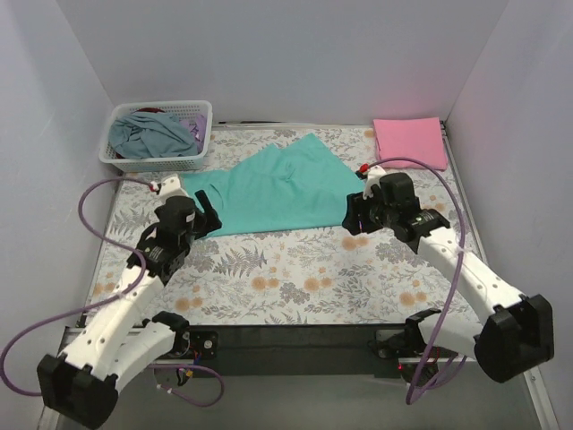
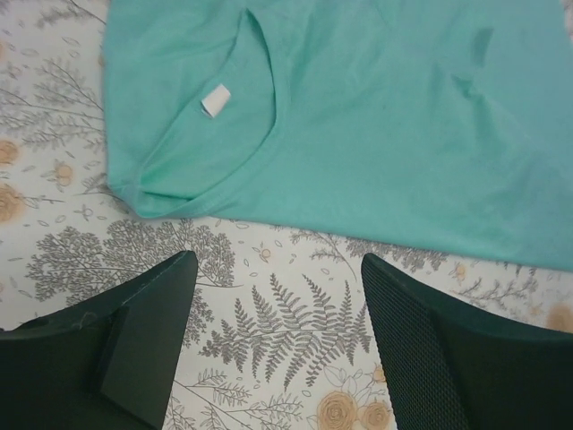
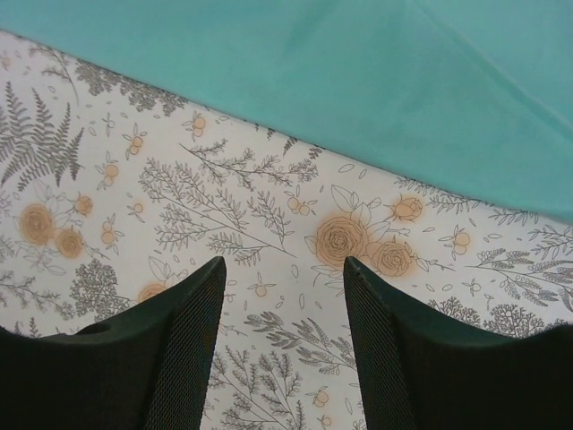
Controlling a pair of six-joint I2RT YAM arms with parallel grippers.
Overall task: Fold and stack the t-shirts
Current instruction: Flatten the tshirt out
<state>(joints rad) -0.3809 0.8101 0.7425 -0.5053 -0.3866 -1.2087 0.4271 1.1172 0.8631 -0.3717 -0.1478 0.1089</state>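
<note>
The teal-green t-shirt lies partly folded on the floral table, one corner pointing to the back. Its collar with a white tag shows in the left wrist view; its lower edge shows in the right wrist view. The pink t-shirt lies folded at the back right. My left gripper is open and empty, just off the teal shirt's collar end. My right gripper is open and empty, just off the shirt's right end.
A white lattice basket at the back left holds grey-blue and purple clothes. White walls close in the table at the back and both sides. Purple cables loop beside each arm.
</note>
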